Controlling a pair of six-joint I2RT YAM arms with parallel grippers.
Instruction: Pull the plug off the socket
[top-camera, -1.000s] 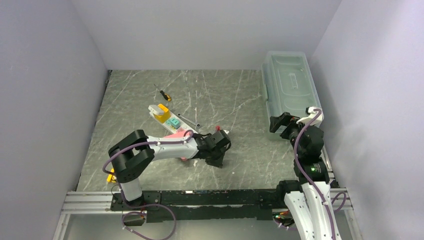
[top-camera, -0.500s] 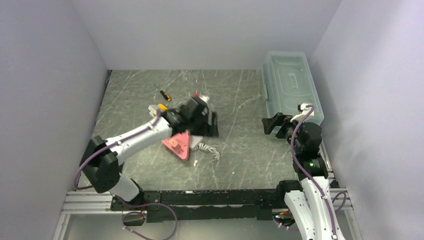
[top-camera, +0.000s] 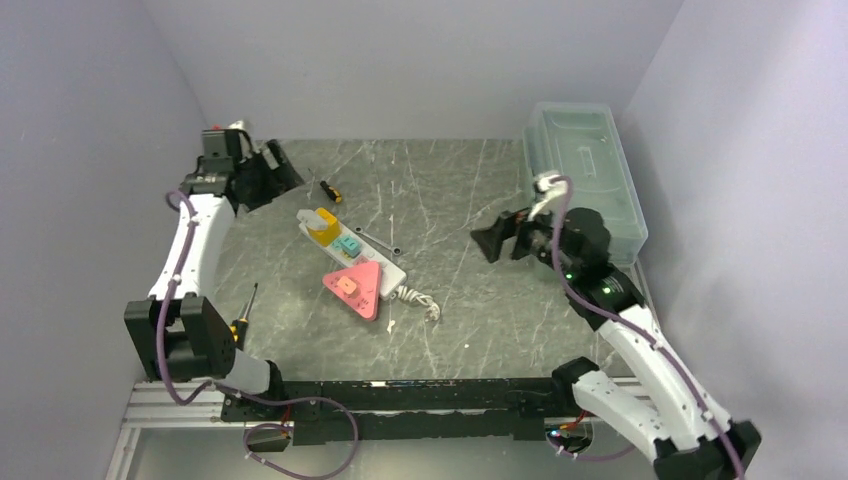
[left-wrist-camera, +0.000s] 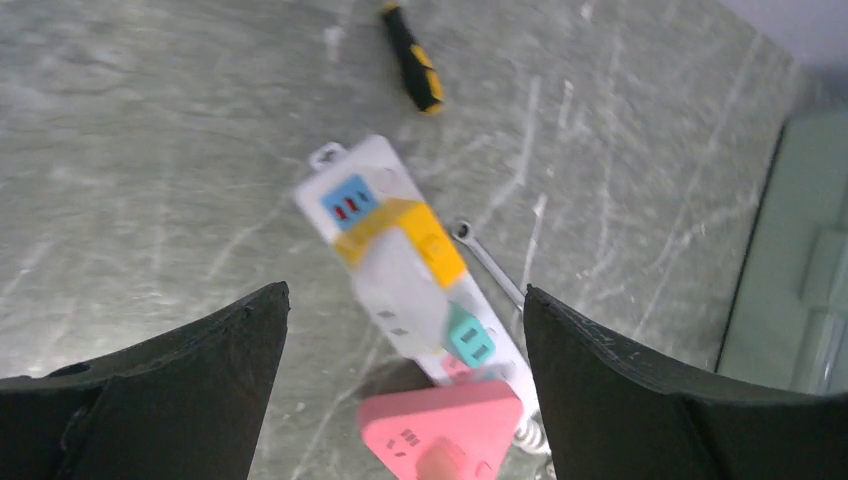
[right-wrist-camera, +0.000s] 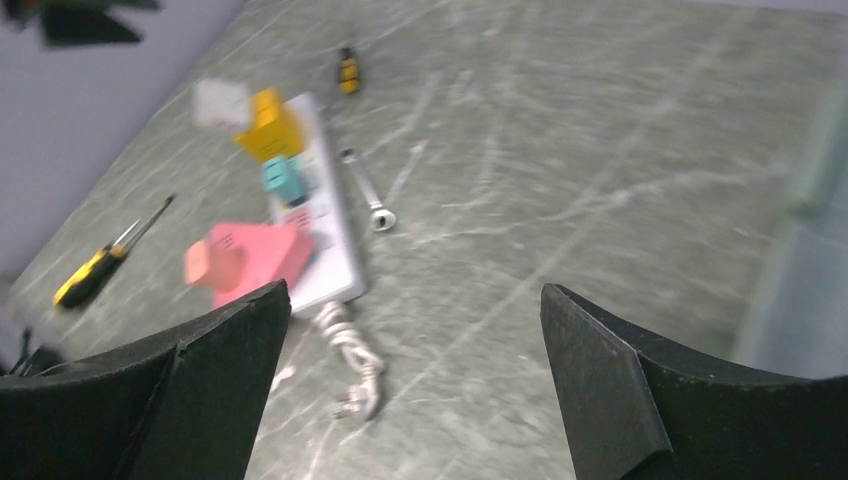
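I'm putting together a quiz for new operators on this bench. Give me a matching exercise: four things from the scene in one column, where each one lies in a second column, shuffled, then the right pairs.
Things
1. power strip
2. pink triangular plug
3. clear bin
4. wrench

Places
a. far right, against the side wall
b. at the strip's near end, by the coiled cord
c. lying diagonally near the middle of the table
d. flat on the table along the strip's right side

Pairs: 1-c, 2-b, 3-a, 4-d
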